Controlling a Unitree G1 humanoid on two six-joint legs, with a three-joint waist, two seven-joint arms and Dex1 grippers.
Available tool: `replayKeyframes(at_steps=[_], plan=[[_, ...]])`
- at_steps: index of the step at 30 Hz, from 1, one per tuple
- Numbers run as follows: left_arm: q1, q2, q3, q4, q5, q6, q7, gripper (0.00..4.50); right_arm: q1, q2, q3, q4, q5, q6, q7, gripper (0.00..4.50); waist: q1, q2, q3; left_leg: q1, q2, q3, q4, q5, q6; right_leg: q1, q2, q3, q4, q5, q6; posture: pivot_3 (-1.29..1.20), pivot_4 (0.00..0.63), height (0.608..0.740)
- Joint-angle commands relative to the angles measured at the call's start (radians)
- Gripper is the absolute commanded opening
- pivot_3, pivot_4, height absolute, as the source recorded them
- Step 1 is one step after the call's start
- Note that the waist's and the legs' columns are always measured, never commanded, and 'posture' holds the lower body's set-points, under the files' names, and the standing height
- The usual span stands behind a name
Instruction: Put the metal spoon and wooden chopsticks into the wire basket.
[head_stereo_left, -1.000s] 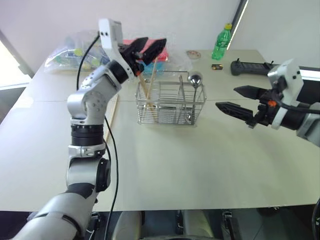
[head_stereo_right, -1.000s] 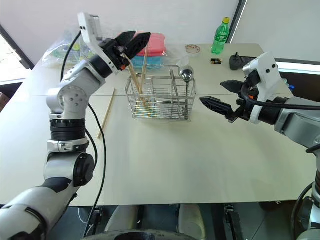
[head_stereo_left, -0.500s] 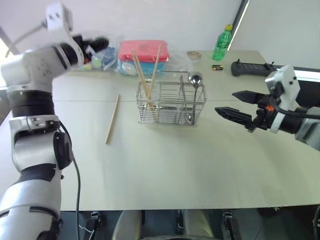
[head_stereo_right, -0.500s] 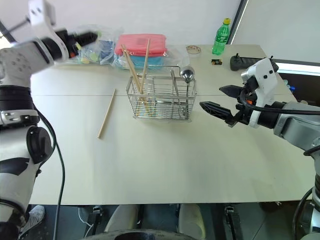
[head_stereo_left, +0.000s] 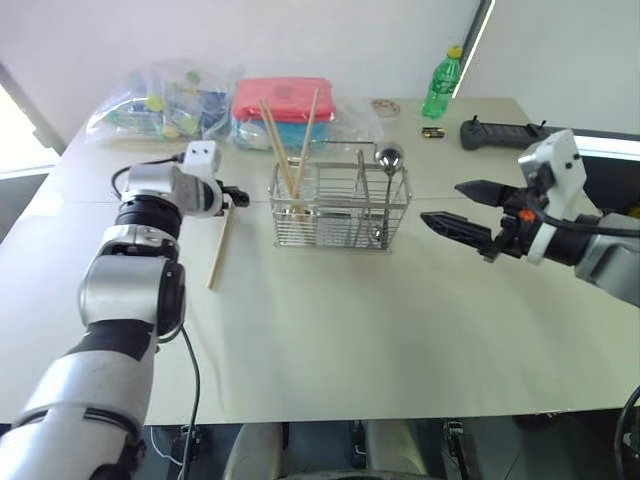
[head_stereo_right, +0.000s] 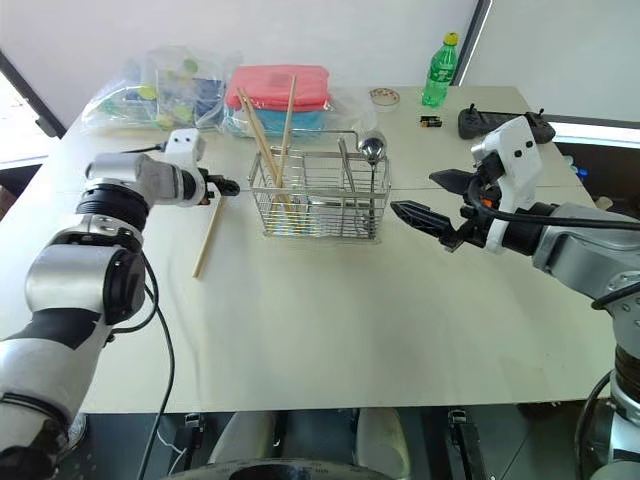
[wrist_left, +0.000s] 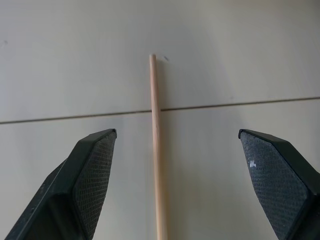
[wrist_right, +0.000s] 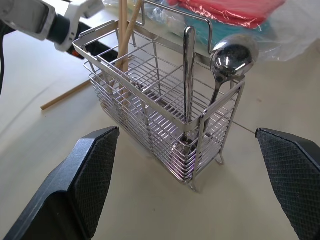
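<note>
One chopstick (wrist_left: 155, 150) lies on your counter (head_stereo_left: 330, 330) between the spread left claw (wrist_left: 177, 150) fingers; three chopsticks (head_stereo_left: 290, 150) and spoon (head_stereo_left: 389, 160) stand in the basket (head_stereo_left: 340, 205). Your right claw (head_stereo_left: 462, 212) hangs released.

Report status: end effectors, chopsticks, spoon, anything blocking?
Left end effector open, straddling loose chopstick on table. Right end effector open, empty, beside wire basket. Spoon and three chopsticks in basket. Nothing blocking.
</note>
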Motion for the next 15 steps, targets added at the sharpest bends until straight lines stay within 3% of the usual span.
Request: replayKeyframes(at_steps=[1,7,10,15], plan=[[-0.018,-0.005,0.015,0.024,0.028,-0.05,0.01,4.12,-0.015,-0.006,-0.037,-0.026,0.016,-0.012,-0.014,4.5,0.001,0.0,0.0,0.0,0.0,0.0,0.0,0.0,0.0,0.0,0.0,0.0,0.0,0.0,0.0,0.0,0.15,0.708],[0.001,-0.033,0.047,0.066,0.033,-0.071,0.041,4.12,-0.006,-0.009,-0.058,-0.036,0.044,-0.008,-0.036,4.5,0.003,0.0,0.0,0.001,0.0,0.0,0.0,0.0,0.0,0.001,0.0,0.0,0.0,0.0,0.0,0.0,0.15,0.708],[0.005,-0.042,0.055,0.073,0.039,-0.07,0.046,3.28,0.0,-0.011,-0.064,-0.041,0.057,-0.009,-0.043,4.5,0.003,0.001,0.0,0.002,0.0,0.0,0.0,0.0,0.0,0.002,0.0,0.0,0.001,0.0,0.0,0.0,0.15,0.708],[0.005,-0.044,0.068,0.078,0.045,-0.052,0.05,0.93,0.008,-0.009,-0.066,-0.039,0.066,-0.014,-0.052,4.5,0.005,0.001,0.0,0.002,0.0,0.0,0.0,0.0,0.0,0.003,0.0,0.0,0.001,0.0,0.0,0.0,0.15,0.708]])
